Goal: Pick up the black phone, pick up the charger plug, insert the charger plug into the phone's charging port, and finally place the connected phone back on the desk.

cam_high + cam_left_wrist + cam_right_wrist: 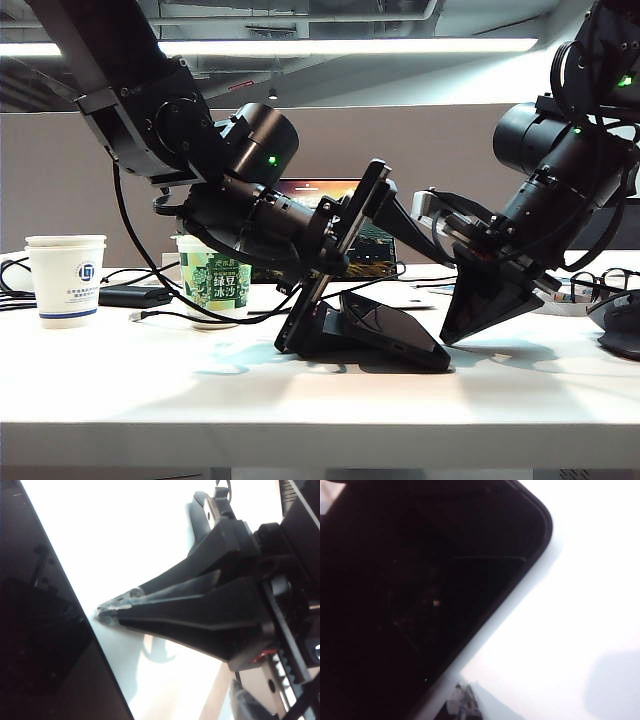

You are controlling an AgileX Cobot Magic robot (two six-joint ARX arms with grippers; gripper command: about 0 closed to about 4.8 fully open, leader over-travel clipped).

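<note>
the phone (395, 335) lies low at centre on the surface (300, 400), its left end tilted up against the left pincer (310, 320), whose jaws stand apart around that raised end, so the lift looks not yet made. right of centre, the right pincer (462, 325) is pressed together, tip just beside the phone's right end. no plug can be made out, so its pickup, insertion and set-down seem left. further back stand two cups (66, 278).

both arms are matte black with round joint housings, small green lights, looping black cables, and long tapered gripper fingers (165, 610).
</note>
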